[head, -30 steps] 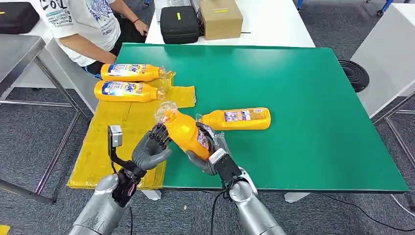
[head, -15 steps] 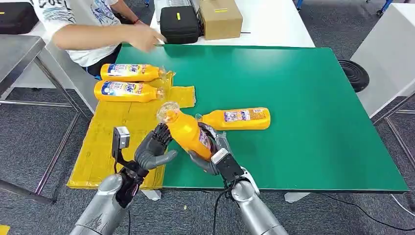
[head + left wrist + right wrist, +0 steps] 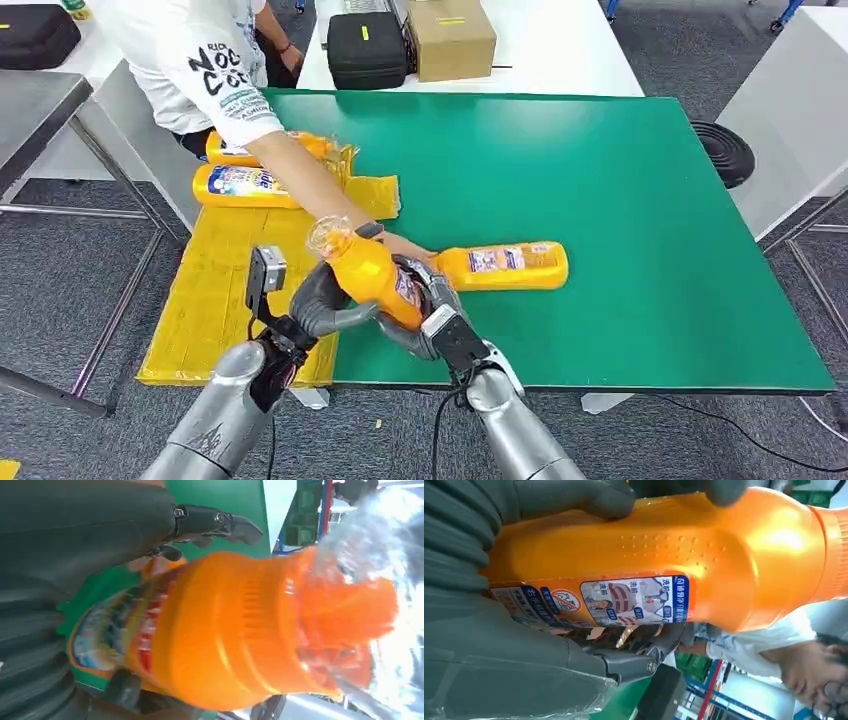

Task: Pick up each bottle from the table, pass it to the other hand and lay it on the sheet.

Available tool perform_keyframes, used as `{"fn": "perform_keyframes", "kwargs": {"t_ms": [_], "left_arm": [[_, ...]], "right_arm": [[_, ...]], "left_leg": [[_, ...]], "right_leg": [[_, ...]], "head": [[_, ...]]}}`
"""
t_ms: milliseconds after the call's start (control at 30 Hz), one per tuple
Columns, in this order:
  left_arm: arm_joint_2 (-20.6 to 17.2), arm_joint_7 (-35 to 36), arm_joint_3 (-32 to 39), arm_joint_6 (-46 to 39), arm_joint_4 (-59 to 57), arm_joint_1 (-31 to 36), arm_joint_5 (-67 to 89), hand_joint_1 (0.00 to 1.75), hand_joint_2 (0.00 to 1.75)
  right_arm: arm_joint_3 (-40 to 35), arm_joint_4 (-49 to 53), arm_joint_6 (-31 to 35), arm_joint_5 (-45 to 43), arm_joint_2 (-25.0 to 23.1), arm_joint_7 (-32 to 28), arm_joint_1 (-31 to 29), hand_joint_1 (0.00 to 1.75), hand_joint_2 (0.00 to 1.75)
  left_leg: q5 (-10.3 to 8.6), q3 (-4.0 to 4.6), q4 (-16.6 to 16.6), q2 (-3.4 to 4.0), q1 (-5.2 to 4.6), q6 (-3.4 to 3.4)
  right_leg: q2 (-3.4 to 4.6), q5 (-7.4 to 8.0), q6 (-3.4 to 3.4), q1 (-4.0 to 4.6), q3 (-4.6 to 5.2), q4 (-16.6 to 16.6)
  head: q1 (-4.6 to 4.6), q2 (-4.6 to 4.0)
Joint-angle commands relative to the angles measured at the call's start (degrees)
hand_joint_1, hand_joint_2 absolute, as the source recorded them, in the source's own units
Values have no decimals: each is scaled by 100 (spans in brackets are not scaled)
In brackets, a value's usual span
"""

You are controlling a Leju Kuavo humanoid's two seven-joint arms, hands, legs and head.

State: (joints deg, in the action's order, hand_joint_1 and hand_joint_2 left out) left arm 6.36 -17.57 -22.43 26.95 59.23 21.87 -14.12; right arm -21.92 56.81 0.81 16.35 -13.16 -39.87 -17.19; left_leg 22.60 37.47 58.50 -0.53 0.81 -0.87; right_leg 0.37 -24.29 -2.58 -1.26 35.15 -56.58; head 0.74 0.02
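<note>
Grey carpet floor (image 3: 60, 290) surrounds the green bench (image 3: 620, 200). Behind it, a white table (image 3: 560, 50) carries a cardboard box (image 3: 450, 38) and a black case (image 3: 367, 50).

1. The held bottle (image 3: 375, 275) is glossy orange plastic with a printed paper-like label; clear crinkled film wraps its cap end.
2. The table mat (image 3: 620, 200) beyond it is smooth, matt green.
3. The sheet (image 3: 215, 290), left of the mat, is thin yellow plastic, wrinkled.
4. The cardboard box (image 3: 450, 38), behind the mat, is matt brown.
5. The left hand (image 3: 320, 305) and right hand (image 3: 425, 320) are matt grey plastic; the forearms are brushed silver metal.
</note>
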Motion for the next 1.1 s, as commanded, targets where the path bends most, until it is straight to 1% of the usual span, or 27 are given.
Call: {"fn": "perform_keyframes", "kwargs": {"t_ms": [33,100,133,167,200,400,633,667,700,733,767,800,833,867,900,933,967,1000,1067,1100], "left_arm": [[45,1,-236,340,-583,428,-238,0,175],[-3,-27,-215,499,-503,391,-374,0,175],[-25,-37,-202,540,-451,375,-414,0,175],[-46,-35,-208,577,-386,362,-436,0,175],[-44,-32,-216,586,-346,358,-444,0,175],[-44,-32,-216,586,-346,358,-444,0,175],[-44,-32,-216,586,-346,358,-444,0,175],[-44,-32,-216,586,-346,358,-444,0,175],[-44,-32,-216,586,-346,358,-444,0,175],[-26,-29,-232,602,-336,357,-451,0,175],[-35,-22,-241,624,-322,357,-463,0,175],[-38,-21,-246,623,-310,355,-461,0,175],[-47,-16,-265,629,-287,347,-455,0,175],[-54,-8,-288,640,-267,340,-458,0,175],[-59,-4,-304,636,-249,335,-459,0,175],[-62,-5,-310,641,-239,335,-463,0,175],[-63,-7,-314,639,-229,337,-466,0,175],[-73,-19,-326,655,-209,344,-471,0,175],[-92,-52,-368,645,-158,352,-430,0,175],[-119,-148,-421,461,-94,358,-222,0,175]], "right_arm": [[-229,-619,-68,43,-9,-13,-329,175,175],[-191,-670,-62,8,14,-13,-328,175,175],[-175,-682,-67,-8,37,-13,-331,175,175],[-174,-695,-63,-12,56,-13,-337,175,175],[-175,-696,-67,-16,67,-13,-337,175,175],[-175,-696,-67,-16,67,-13,-337,175,175],[-175,-696,-67,-16,67,-13,-337,175,175],[-175,-696,-67,-16,67,-13,-337,175,175],[-175,-696,-67,-16,67,-13,-337,175,175],[-172,-705,-65,-17,64,-13,-336,175,175],[-170,-711,-61,-17,63,-13,-337,175,175],[-170,-713,-58,-16,64,-13,-337,175,175],[-169,-715,-55,-17,64,-13,-340,175,175],[-162,-714,-49,-20,64,-13,-345,175,175],[-158,-715,-53,-22,67,-13,-353,175,175],[-159,-730,-53,-15,65,-13,-363,175,175],[-158,-740,-53,-9,64,-13,-370,175,175],[-158,-753,-62,-2,61,-13,-379,175,175],[-144,-754,-65,-3,46,-13,-376,175,175],[-137,-743,-59,0,47,-13,-368,175,175]], "left_leg": [[10,-31,-2,3,1,-1],[5,-18,-3,4,0,0],[10,-32,-3,4,1,-1],[5,-17,-3,3,1,-1],[10,-31,-3,3,0,-1],[4,-13,-2,2,1,0],[13,-37,-3,3,1,0],[8,-23,-2,2,2,0],[12,-32,-2,4,3,0],[6,-17,-2,2,1,0],[10,-28,-2,2,2,0],[22,-60,-4,6,4,-1],[23,-65,-5,4,3,-1],[8,-24,-2,0,2,0],[14,-40,-2,2,2,-1],[5,-18,-2,-1,1,0],[11,-31,-2,1,1,0],[6,-17,-2,1,1,-1],[12,-33,-1,2,2,-1],[8,-22,-1,1,1,0]], "right_leg": [[-6,-10,15,5,-33,4],[-1,-4,9,3,-19,4],[-4,-9,14,4,-34,6],[-3,-4,9,3,-19,5],[-5,-9,13,4,-33,6],[-3,-3,8,3,-14,4],[-6,-13,16,5,-40,6],[-4,-7,11,5,-25,5],[-4,-10,15,6,-35,6],[-4,-5,9,3,-19,4],[-5,-9,13,5,-31,6],[-8,-19,25,10,-65,11],[-10,-21,27,9,-70,11],[-7,-8,12,4,-27,5],[-8,-13,17,6,-43,7],[-7,-6,10,3,-20,4],[-8,-11,15,4,-33,4],[-5,-5,10,4,-19,4],[-6,-12,16,6,-36,5],[-6,-8,12,3,-24,3]], "head": [[0,0],[0,0],[0,0],[0,0],[-2,0],[0,0],[0,0],[0,0],[0,0],[0,0],[0,0],[0,0],[0,0],[0,0],[0,0],[0,0],[0,0],[0,0],[0,0],[0,0]]}}
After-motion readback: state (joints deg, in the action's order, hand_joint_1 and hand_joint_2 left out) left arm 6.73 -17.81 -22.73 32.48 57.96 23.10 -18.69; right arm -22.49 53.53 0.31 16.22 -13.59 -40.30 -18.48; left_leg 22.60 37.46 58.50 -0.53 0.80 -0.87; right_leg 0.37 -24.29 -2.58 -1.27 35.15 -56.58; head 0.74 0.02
